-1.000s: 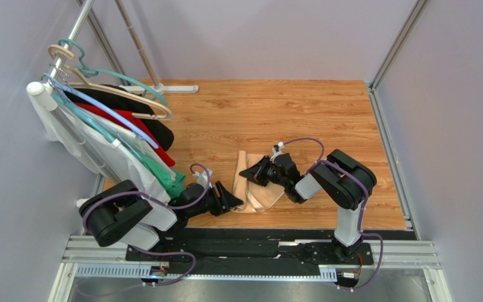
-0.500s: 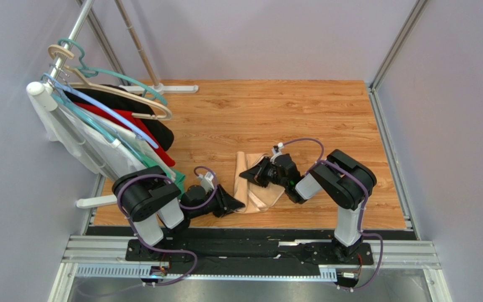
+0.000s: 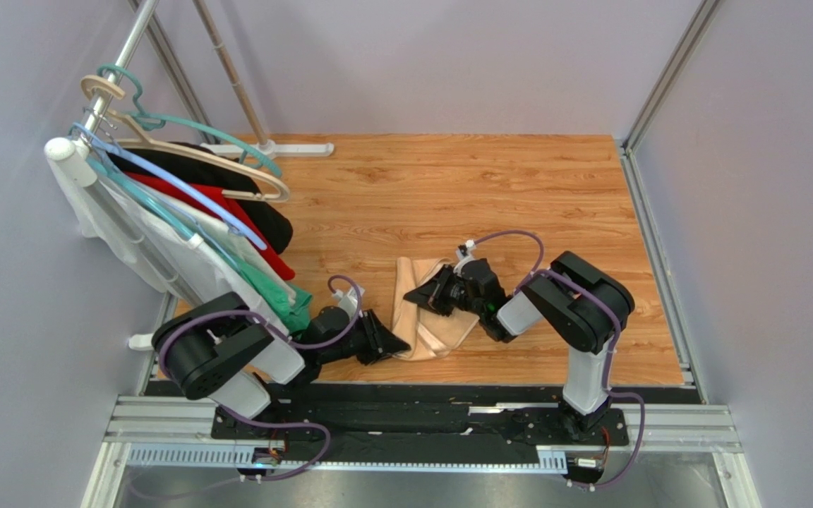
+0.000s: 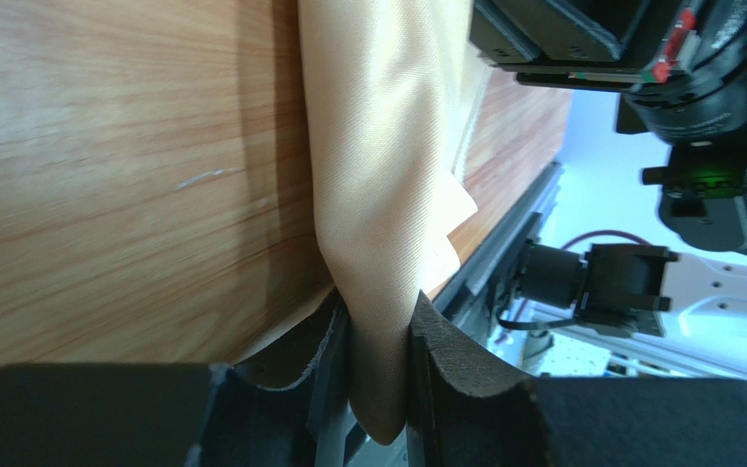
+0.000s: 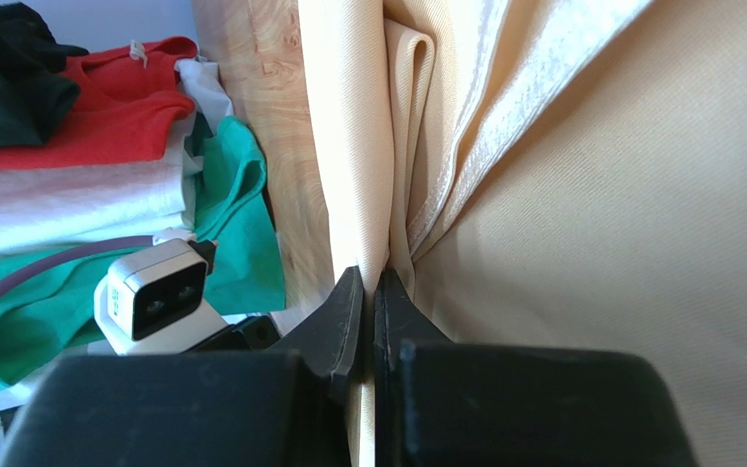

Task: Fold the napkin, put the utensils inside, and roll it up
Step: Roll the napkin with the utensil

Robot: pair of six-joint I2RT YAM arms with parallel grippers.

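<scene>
Pinched an edge of the napkin (image 4: 387, 146) with the left gripper (image 4: 377, 336); clamped a thin fold of it with the right gripper (image 5: 371, 304), both low over the wooden table (image 3: 464, 180).

The top view looks steeply down from behind the arms over the whole table (image 3: 432, 180). The wrist views sit close behind the left end effector (image 4: 377, 326) and right end effector (image 5: 370, 292), facing each other; all share the napkin (image 3: 439, 326).

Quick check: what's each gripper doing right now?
Left gripper: closed, pinching a fold of the napkin.
Right gripper: closed, pinching another fold of the napkin.
</scene>
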